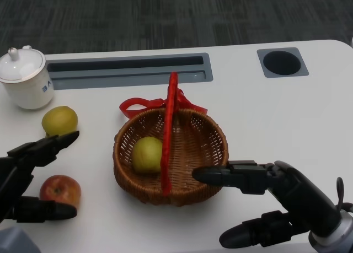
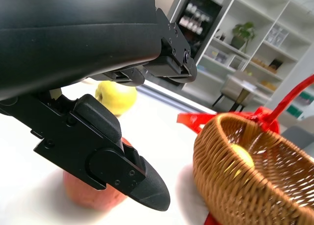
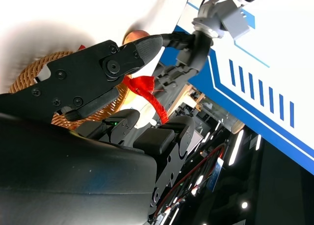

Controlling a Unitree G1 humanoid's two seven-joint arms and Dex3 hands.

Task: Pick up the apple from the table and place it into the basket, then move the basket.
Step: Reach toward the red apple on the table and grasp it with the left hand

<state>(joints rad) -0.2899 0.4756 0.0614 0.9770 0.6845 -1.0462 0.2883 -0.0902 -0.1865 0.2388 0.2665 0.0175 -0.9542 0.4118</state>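
The white table (image 1: 287, 115) fills most of the head view, with a grey slot tray (image 1: 129, 71) across its upper middle and a round grey cup hole (image 1: 282, 62) at upper right. Dead centre sits the wicker basket (image 1: 207, 133), its red handle (image 1: 168, 129) arching straight up the frame and a red ribbon (image 1: 135, 106) bunched at its far rim. Inside it, on the left half, lies a yellow-green fruit (image 1: 146, 154).

Down at lower right, the right hand (image 1: 265, 200) is spread wide and holds nothing; its upper finger (image 1: 231, 176) reaches across to the basket's near right rim, though actual contact cannot be told. At lower left, the left hand (image 1: 30, 178) is also spread wide, fingers apart, gripping nothing. The red apple (image 1: 60, 189) lies on the table at lower left, between that hand's upper and lower fingers, the lower finger just beside it; the left wrist view shows it partly behind a finger.

In the upper left corner stands a white lidded cup (image 1: 25, 76), and just below it a second yellow-green fruit (image 1: 59, 120) rests on the table.
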